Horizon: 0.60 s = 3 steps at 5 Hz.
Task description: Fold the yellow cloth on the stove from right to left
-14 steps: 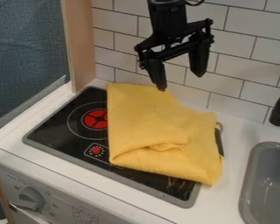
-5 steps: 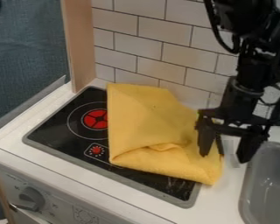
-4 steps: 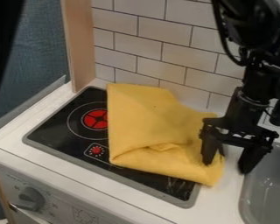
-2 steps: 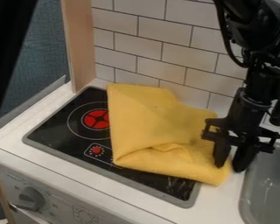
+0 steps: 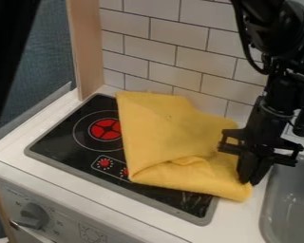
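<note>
From the fixed camera slanting down over a toy kitchen, a yellow cloth is lying folded and rumpled across the right part of a black cooktop, its lower right corner hanging past the cooktop's gray rim onto the white desk. The black robot arm is coming down along the right side, and its claw is pointing downward at the cloth's right edge, near the sink. The two fingers are standing drawn together, touching the cloth; whether they are pinching a bit of it between them, I cannot tell. A round red burner mark is showing left of the cloth, with red control marks lying nearer the front, one of them beside the cloth's edge. A gray sink is sitting at the lower right, and a dark tap is showing above it, partly behind the arm. White tiles are lining the wall behind, a light wooden panel is standing at their left, and a gray knob is jutting from the front panel at the lower left.
</note>
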Each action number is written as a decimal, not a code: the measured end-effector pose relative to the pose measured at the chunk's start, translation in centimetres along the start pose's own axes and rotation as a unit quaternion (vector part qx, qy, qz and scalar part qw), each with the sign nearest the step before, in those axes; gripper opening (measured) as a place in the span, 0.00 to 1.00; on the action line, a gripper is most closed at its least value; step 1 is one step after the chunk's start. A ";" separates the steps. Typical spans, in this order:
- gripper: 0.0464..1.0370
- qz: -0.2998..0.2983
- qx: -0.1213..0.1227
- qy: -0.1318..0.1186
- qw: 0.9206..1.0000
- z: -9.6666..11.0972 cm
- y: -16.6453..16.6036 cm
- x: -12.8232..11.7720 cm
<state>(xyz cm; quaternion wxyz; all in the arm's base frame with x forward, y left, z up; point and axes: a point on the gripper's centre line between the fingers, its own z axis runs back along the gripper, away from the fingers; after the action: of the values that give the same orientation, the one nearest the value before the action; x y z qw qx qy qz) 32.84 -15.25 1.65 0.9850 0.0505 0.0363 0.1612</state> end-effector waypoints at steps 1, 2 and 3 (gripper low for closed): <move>0.00 0.001 -0.004 -0.008 1.000 0.8 0.5 -0.2; 0.00 0.002 -0.013 -0.018 1.000 2.2 0.8 -0.4; 0.00 0.001 -0.020 -0.033 0.999 3.7 1.6 -0.8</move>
<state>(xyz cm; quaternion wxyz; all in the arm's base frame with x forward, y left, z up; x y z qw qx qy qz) 31.90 -14.36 5.57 0.9863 0.0361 0.0004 0.1608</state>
